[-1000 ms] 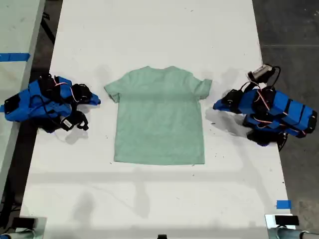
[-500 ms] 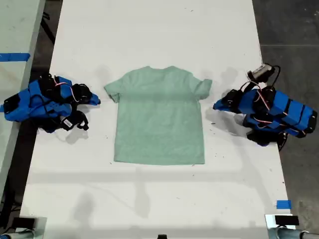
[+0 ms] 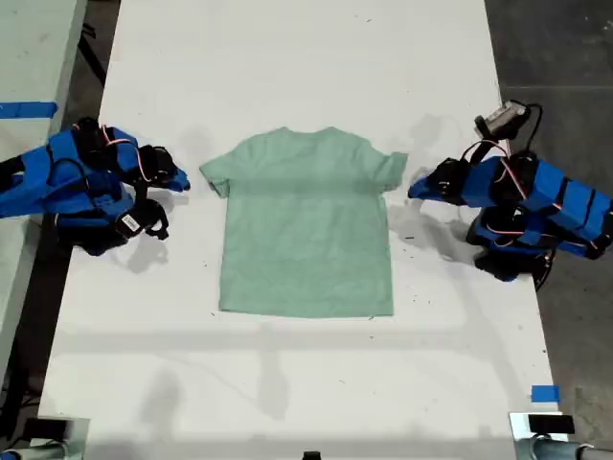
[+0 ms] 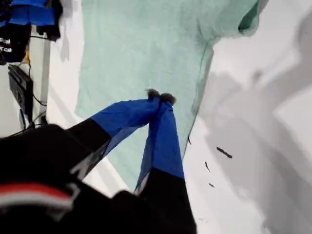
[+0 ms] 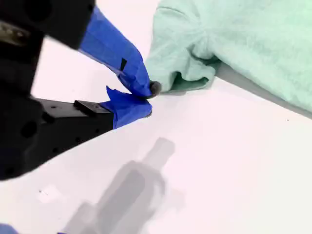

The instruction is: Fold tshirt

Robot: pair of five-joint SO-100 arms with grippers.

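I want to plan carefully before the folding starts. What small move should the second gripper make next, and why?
Probably open my second gripper. Its jaws look shut, with the tips right beside the sleeve of the tshirt, which lies flat and unfolded. It holds no cloth, so it likely must open before it can pinch the sleeve.

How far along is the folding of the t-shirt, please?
Nothing is folded yet: the tshirt lies flat and spread on the table. Nothing is in hand; my first tool and my second tool sit shut near its sleeves. Every fold is left.
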